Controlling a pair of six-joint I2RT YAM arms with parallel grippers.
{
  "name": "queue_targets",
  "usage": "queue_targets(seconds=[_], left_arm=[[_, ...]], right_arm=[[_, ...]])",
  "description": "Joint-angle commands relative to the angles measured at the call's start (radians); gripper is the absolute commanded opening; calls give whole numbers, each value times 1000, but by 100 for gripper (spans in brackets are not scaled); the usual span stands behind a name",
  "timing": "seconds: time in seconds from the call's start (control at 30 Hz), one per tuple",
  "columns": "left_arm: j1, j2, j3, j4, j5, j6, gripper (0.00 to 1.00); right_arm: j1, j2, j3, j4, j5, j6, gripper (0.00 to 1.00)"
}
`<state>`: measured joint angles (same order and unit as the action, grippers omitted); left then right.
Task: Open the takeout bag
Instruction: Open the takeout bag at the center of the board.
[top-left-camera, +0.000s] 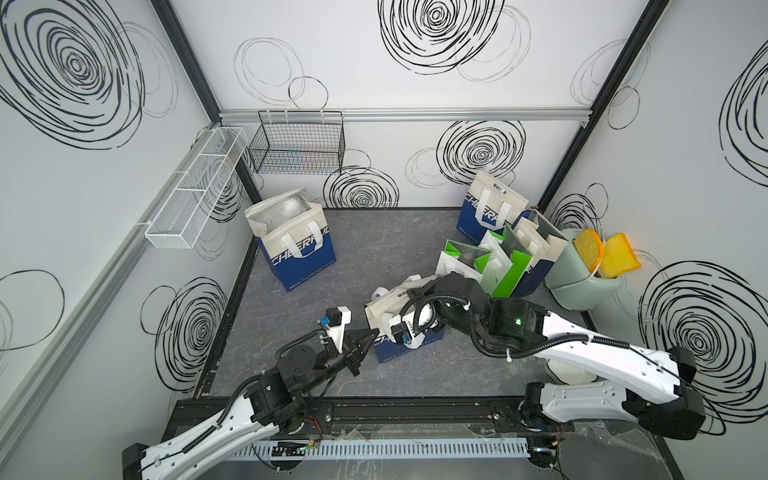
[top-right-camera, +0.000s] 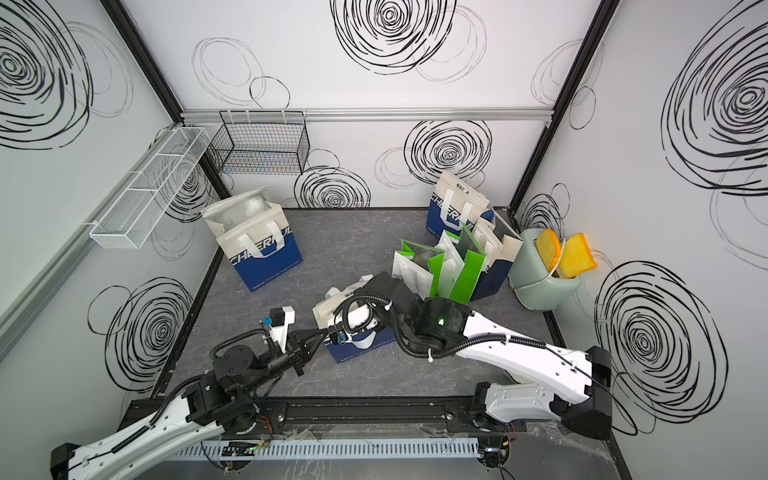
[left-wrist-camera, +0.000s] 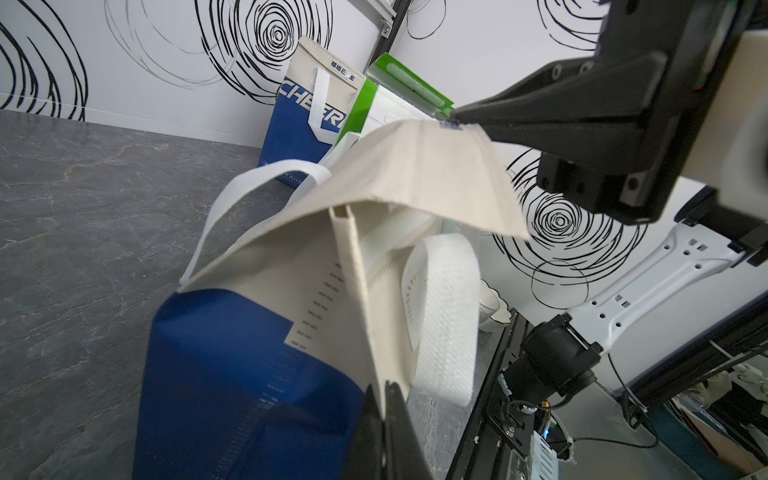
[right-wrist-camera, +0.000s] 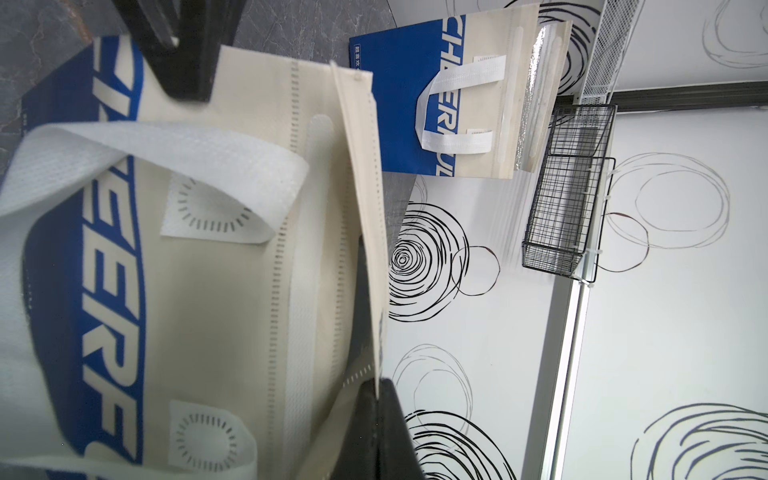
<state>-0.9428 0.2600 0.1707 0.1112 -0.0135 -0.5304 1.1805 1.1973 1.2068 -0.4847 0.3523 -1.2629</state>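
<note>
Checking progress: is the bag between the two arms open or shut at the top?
Shut: on the takeout bag the two beige top edges lie pressed together, and no silver lining shows.

Beyond the takeout bag (top-left-camera: 384, 311) the table (top-left-camera: 365, 253) lies bare, passable; beyond-left of it stands an open blue bag (top-left-camera: 295, 245); beyond-right of it, green bags (top-left-camera: 498, 266) and a bucket (top-left-camera: 582, 278) crowd the corner.

top views: overhead, looking down, far, near-identical | wrist views: close, sharing takeout bag (left-wrist-camera: 249, 374)
</note>
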Motion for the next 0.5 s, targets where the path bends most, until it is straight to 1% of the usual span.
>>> queue_targets(seconds=[0.0, 0.3, 0.47], left_arm=[[-10, 10, 12, -48, 10, 11, 0], [-16, 12, 12, -53, 3, 13, 0], [-17, 14, 13, -55, -1, 15, 0]], right_arm=[[5, -33, 100, 123, 41, -38, 0], [-2, -38, 128, 101, 34, -40, 0], [-22, -34, 166, 50, -21, 6, 0]])
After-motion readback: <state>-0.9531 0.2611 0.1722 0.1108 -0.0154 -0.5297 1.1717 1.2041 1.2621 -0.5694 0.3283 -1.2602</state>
